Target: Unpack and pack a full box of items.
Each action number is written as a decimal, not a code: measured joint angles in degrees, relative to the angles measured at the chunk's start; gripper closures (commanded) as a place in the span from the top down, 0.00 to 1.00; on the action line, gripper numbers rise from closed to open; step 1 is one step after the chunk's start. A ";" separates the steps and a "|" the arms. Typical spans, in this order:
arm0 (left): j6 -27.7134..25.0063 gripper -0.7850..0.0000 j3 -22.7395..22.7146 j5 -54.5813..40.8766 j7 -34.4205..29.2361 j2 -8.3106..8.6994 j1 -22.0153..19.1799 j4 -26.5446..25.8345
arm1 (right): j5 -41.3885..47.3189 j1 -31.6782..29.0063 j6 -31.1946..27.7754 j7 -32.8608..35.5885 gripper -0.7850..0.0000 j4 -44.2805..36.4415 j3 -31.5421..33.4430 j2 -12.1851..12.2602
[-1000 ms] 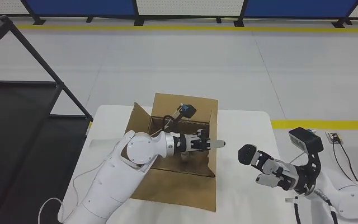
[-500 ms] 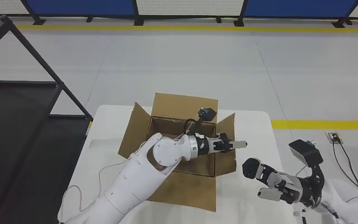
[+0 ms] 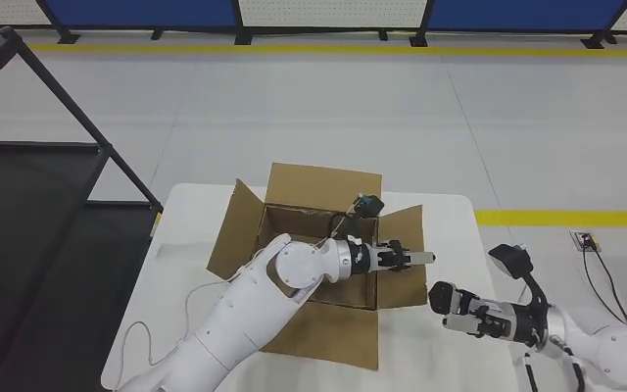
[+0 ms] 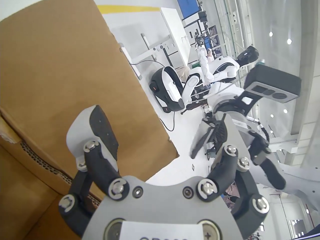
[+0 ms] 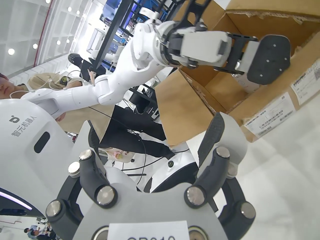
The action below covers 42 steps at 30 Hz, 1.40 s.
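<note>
An open cardboard box (image 3: 323,338) stands mid-table. My left gripper (image 3: 423,258) stretches across it to the right flap (image 3: 404,230), which stands up and leans outward. In the left wrist view this gripper (image 4: 162,131) is open, one pad (image 4: 102,126) lying against the flap (image 4: 62,76), nothing held. My right gripper (image 3: 443,299) hovers low over the table just right of the box, open and empty. Its wrist view has its own gripper (image 5: 155,136) facing the labelled box wall (image 5: 250,116), the left gripper (image 5: 267,61) and a white item (image 5: 243,83) inside.
The white table (image 3: 186,235) has bare room on both sides of the box. A black metal rack (image 3: 59,196) stands off the table's left edge. The box's left flap (image 3: 235,230) and back flap (image 3: 323,186) are spread open.
My left gripper has swept right from over the box's inside to its right side, and the right flap has swung up and outward. My right gripper has come lower and slightly farther from the box.
</note>
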 measured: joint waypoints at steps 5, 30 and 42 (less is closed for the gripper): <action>0.64 1.00 -0.85 0.59 -1.11 -0.04 0.13 0.33 | 0.58 -0.07 -1.61 -1.60 1.00 -0.35 -1.31 0.95; -1.31 1.00 -1.28 1.89 -1.72 -2.31 -0.03 3.51 | -0.38 1.76 -2.36 -2.38 1.00 3.75 -7.17 4.52; -2.77 1.00 -8.39 7.20 3.43 -0.02 4.92 -5.13 | -3.86 6.40 0.08 -7.97 1.00 6.90 -10.14 4.79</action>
